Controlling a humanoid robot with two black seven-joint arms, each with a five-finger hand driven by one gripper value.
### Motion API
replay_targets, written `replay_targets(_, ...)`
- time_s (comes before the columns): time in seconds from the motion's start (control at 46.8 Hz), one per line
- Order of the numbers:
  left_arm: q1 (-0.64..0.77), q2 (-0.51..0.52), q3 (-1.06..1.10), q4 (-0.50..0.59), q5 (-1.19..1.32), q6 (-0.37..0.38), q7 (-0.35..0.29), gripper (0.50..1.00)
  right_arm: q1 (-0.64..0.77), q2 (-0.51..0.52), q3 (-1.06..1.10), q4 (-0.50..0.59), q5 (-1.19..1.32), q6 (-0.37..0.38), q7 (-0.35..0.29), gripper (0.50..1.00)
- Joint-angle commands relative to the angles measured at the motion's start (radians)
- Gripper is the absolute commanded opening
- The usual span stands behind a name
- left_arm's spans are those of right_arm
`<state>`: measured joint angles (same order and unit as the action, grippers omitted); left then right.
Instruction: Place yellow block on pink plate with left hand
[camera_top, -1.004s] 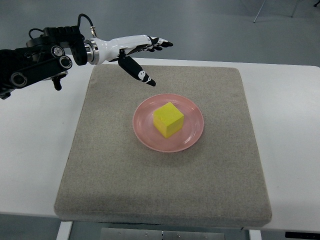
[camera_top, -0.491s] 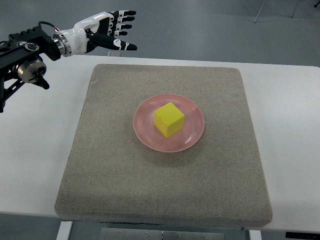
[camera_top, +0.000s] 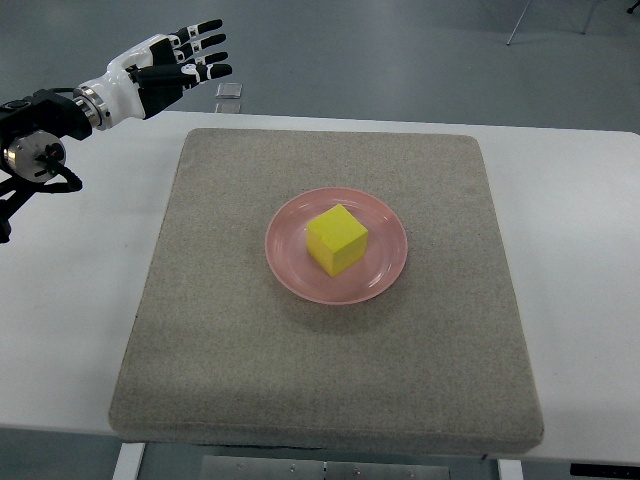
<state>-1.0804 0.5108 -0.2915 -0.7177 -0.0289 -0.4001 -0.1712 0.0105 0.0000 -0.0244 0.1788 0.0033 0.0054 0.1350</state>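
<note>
White bench (camera_top: 590, 200) carries a grey mat (camera_top: 250, 350); pink plate (camera_top: 385, 275) sits mid-mat, yellow block (camera_top: 336, 239) resting on it, one corner toward the camera. Left robot hand (camera_top: 165, 72) hovers off the mat's far-left corner, fingers spread, empty, well apart from the block, which lies to its lower right. Right arm not visible; left arm cut off at the frame edge.

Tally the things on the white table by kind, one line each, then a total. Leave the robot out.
Grey mat: 1
Pink plate: 1
Yellow block: 1
Total: 3
</note>
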Motion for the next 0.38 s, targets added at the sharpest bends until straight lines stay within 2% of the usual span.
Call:
replay_targets(0.0, 0.019, 0.000, -0.020, 0.003, -0.048, -0.003, 0.032, 0.999, -0.001, 0.000, -0.002, 0.007, -0.003, 0.001, 0.000, 0.924)
replay_targets(0.149, 0.040, 0.000, -0.051, 0.012, -0.057, -0.032, 0.055, 0.999, 0.000, 0.000, 0.001, 0.008, -0.003, -0.001, 0.002, 0.924)
replay_targets(0.363, 0.050, 0.000, -0.058, 0.027, -0.057, -0.043, 0.055, 0.999, 0.000, 0.000, 0.006, 0.010, 0.003, 0.001, 0.005, 0.924)
